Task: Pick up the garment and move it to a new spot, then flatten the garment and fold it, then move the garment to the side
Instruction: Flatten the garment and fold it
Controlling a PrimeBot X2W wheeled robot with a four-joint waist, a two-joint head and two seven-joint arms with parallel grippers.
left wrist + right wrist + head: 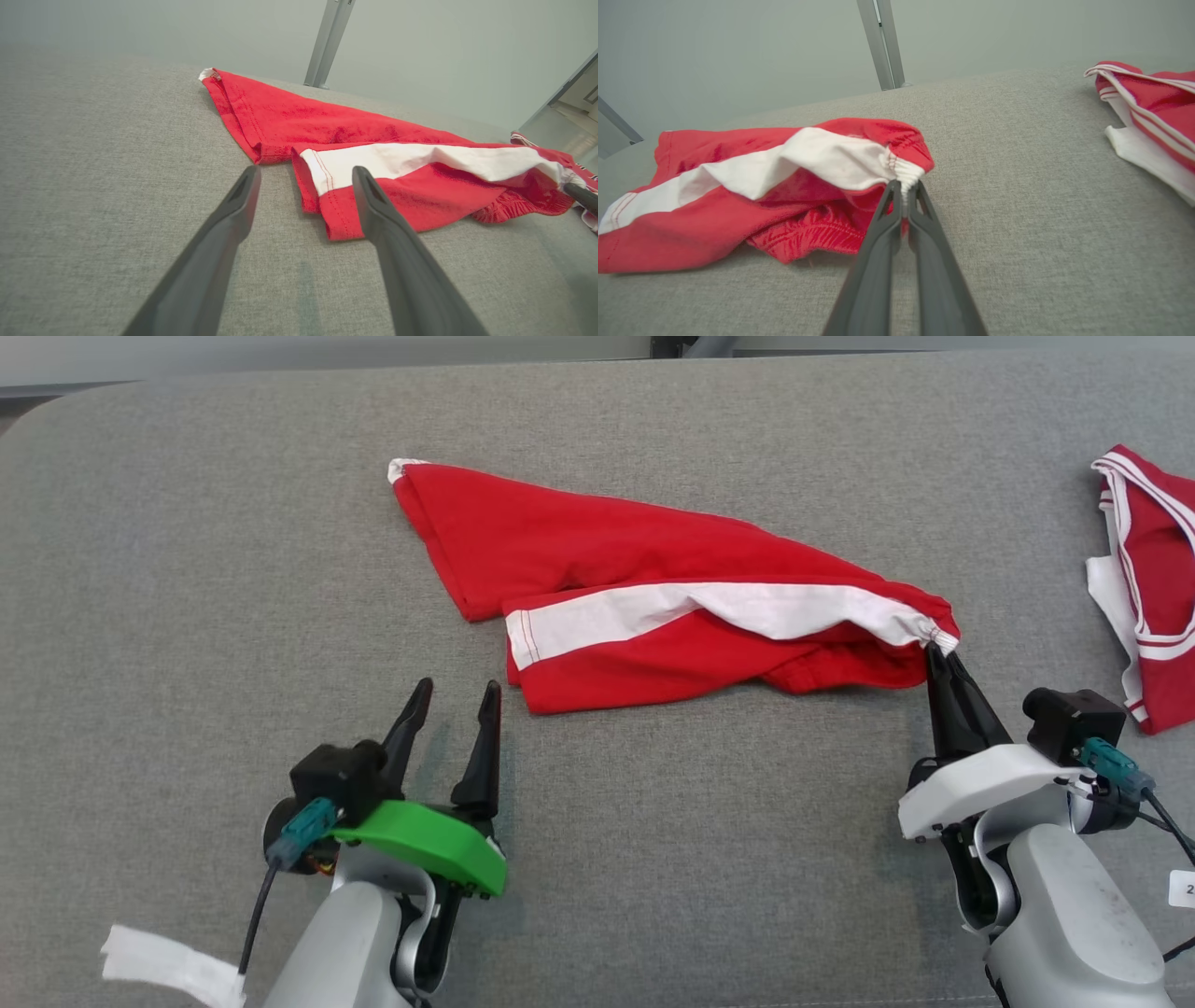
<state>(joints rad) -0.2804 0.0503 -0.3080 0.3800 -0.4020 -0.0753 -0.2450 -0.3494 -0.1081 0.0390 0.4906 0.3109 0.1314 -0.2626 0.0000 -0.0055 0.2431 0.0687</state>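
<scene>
The garment [635, 588] is a pair of red shorts with a white side stripe, lying crumpled across the middle of the grey surface. My right gripper [936, 653] is shut on the garment's elastic waistband corner at its right end; in the right wrist view the dark fingers [903, 196] pinch the gathered white fabric of the garment [752, 186]. My left gripper [459, 698] stands open just off the garment's lower left hem, touching nothing. From the left wrist, the left gripper [303, 179] frames that hem of the garment [336, 205].
A second red and white garment [1153, 579] lies at the right edge, also seen from the right wrist [1148, 112]. A white strip [168, 966] lies at the lower left. The grey fabric surface [187, 616] spreads bare to the left and front.
</scene>
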